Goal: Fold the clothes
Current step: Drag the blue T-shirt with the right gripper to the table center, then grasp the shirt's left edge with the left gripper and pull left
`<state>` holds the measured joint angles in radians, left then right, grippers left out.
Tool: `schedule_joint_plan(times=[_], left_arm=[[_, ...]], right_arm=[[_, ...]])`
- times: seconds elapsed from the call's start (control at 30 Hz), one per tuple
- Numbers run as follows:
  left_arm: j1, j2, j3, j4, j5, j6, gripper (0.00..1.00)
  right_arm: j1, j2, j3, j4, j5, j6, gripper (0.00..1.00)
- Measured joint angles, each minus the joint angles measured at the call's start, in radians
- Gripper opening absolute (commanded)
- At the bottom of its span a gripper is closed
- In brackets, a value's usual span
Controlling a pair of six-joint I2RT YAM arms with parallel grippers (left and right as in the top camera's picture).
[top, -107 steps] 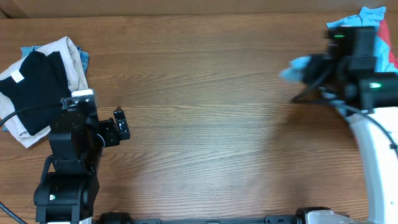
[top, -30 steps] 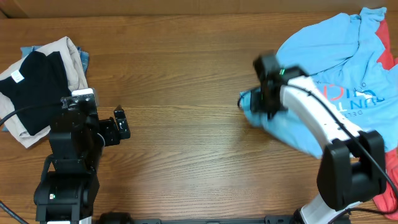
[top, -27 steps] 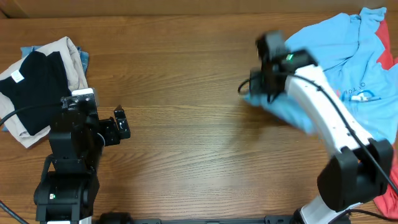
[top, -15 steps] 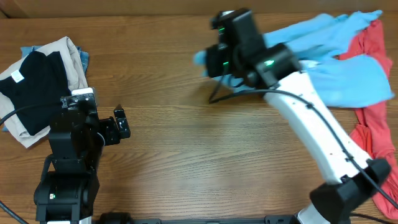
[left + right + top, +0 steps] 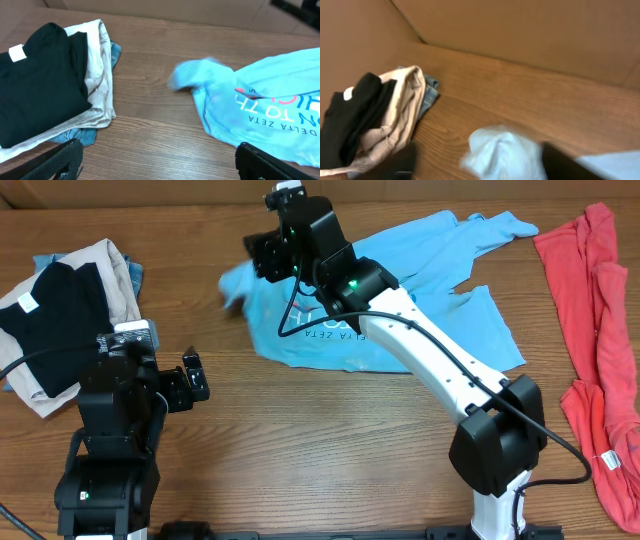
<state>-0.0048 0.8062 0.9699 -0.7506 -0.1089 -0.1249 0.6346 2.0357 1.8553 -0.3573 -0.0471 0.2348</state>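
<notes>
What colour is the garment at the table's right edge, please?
Red; the crumpled cloth garment shows best overhead.

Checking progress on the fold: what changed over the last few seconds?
The right gripper dragged the T-shirt from the far right leftward to the middle, then seems to have let go, jaws now apart. Left gripper and folded pile stayed put.

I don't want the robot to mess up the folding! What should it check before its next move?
1. Light blue T-shirt lying on the table: ok.
2. T-shirt spread flat: not ok, it is rumpled and its left end is bunched.
3. Right gripper open: ok, jaws wide apart.
4. Left gripper open and empty: ok.
5. Folded pile apart from the T-shirt: ok, bare wood lies between them.
</notes>
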Motion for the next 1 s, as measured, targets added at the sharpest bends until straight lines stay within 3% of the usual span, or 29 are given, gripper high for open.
schedule_joint_plan(times=[0.13, 0.37, 0.63, 1.0], left_arm=[[0.0, 0.008, 0.0, 0.001, 0.001, 0.0, 1.0], [0.0, 0.102, 0.0, 0.008, 0.097, 0.0, 1.0], [0.0, 0.389, 0.002, 0.05, 0.298, -0.006, 1.0], [-0.057, 0.832, 0.002, 0.279, 0.459, -0.031, 0.99]], right_arm=[[-0.036, -0.001, 0.001, -0.097, 0.013, -0.003, 1.0], [-0.214, -0.081, -0.002, -0.442, 0.1, -0.002, 1.0], [-0.445, -0.28, -0.001, -0.737, 0.132, 0.008, 1.0], [-0.623, -0.295, 0.0, -0.885, 0.133, 0.023, 1.0]])
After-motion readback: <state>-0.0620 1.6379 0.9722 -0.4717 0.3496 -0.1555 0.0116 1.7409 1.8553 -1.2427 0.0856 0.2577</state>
